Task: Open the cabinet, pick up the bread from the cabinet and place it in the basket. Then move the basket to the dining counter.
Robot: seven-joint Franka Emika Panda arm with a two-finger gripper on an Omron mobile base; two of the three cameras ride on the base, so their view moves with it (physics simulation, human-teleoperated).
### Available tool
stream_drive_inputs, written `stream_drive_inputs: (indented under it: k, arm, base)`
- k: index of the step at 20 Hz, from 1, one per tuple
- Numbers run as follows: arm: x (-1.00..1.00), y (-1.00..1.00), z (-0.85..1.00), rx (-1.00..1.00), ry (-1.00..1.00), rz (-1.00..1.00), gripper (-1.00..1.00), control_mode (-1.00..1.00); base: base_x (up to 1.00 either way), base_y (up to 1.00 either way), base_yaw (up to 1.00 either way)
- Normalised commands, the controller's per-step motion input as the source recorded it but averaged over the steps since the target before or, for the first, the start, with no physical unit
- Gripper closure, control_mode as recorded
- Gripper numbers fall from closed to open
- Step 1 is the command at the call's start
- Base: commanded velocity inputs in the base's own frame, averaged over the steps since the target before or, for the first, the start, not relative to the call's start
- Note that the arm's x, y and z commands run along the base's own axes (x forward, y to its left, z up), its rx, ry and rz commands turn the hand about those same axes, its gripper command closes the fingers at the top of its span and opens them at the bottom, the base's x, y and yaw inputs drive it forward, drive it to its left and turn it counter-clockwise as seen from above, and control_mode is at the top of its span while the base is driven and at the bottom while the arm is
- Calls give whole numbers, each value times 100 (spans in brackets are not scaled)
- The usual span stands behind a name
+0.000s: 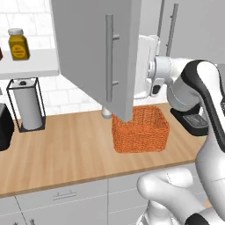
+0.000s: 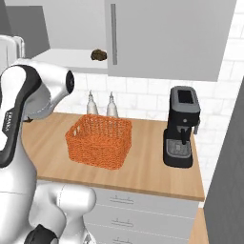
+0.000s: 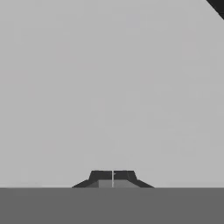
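The cabinet's wide door [image 1: 88,44] stands swung open toward me, its long silver handle [image 1: 109,57] on the outer face. The bread [image 2: 99,55], a small dark brown lump, lies on the open cabinet shelf [image 2: 66,61]. On the wood worktop below sits the orange woven basket [image 1: 140,129], with nothing showing inside it. My hand [image 1: 148,66] is behind the open door, above the basket; the door hides its fingers. In the hand view my gripper [image 3: 113,175] is shut with nothing in it, facing a flat grey surface close up. The dining counter is out of view.
A black coffee machine [image 2: 181,128] stands right of the basket. Two bottles [image 2: 101,105] stand behind the basket against the white tiles. To the left are a paper towel holder [image 1: 26,103] and a yellow jar [image 1: 18,45] on a shelf. A closed door [image 2: 167,38] adjoins the open cabinet.
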Motion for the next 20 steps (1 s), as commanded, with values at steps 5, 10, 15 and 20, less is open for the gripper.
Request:
stream_drive_inputs:
  k: [5,10,15,20]
  arm:
    - [-59,100,0,2,20,31,100,-100]
    - [-8,98,0,-12,7,3,100,-100]
    - [-12,-9,9,0,2,0,100,-100]
    - [-5,-88,20,-5,7,-1,100,-100]
  base:
    - [0,0,0]
    - [0,0,0]
    - [0,0,0]
    - [0,0,0]
